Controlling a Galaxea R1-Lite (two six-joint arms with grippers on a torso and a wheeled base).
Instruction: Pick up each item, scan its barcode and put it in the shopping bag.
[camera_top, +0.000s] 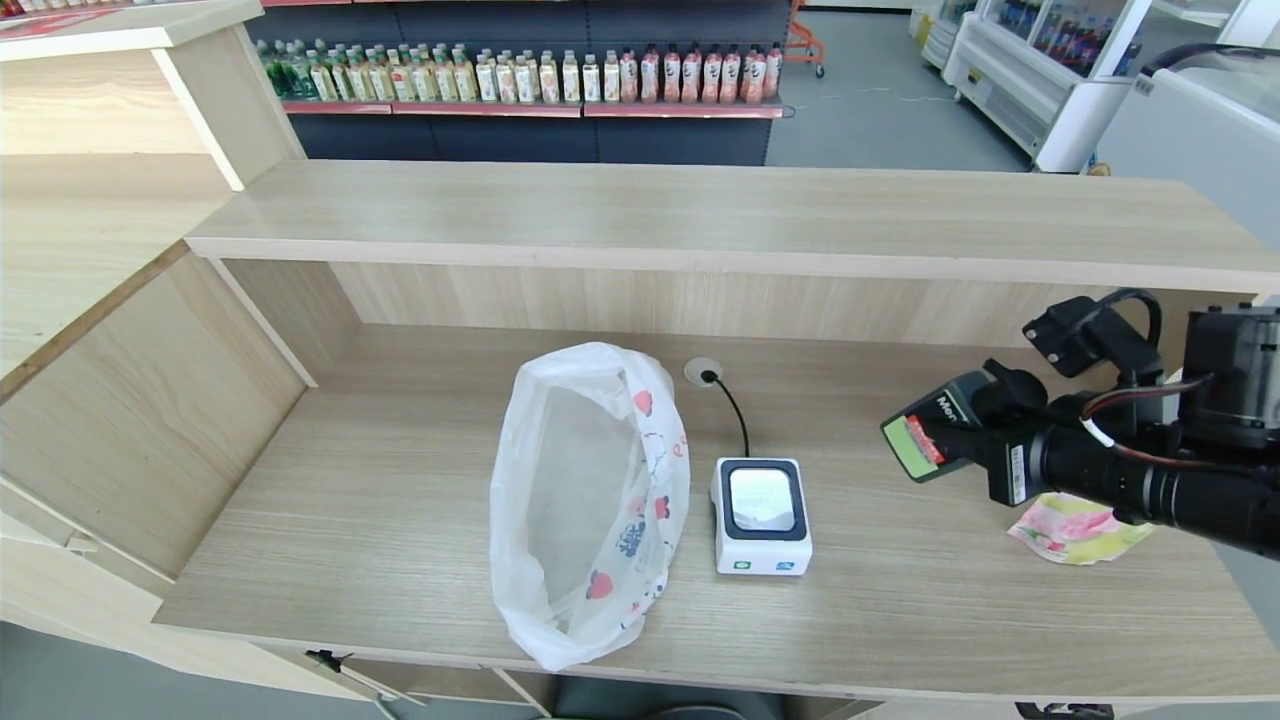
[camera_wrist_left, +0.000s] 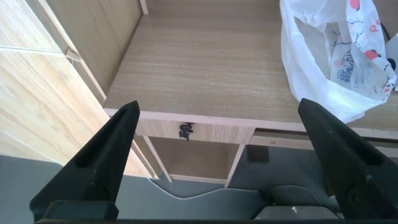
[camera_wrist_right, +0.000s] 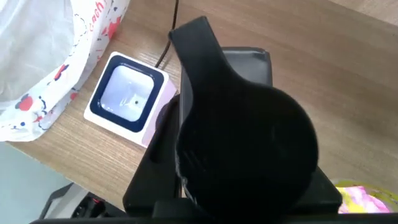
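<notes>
Gripping a black tube (camera_top: 925, 432) with white print on its side and a green end label, the right gripper (camera_top: 985, 440) is clamped on it above the counter (camera_top: 400, 520), well right of the scanner (camera_top: 762, 515). The cartoon-printed shopping bag (camera_top: 590, 500) gapes just beside the scanner. A pink-yellow packet (camera_top: 1075, 528) lies under that arm. The left gripper (camera_wrist_left: 219, 109), fingers wide apart, hangs off the counter's front edge.
</notes>
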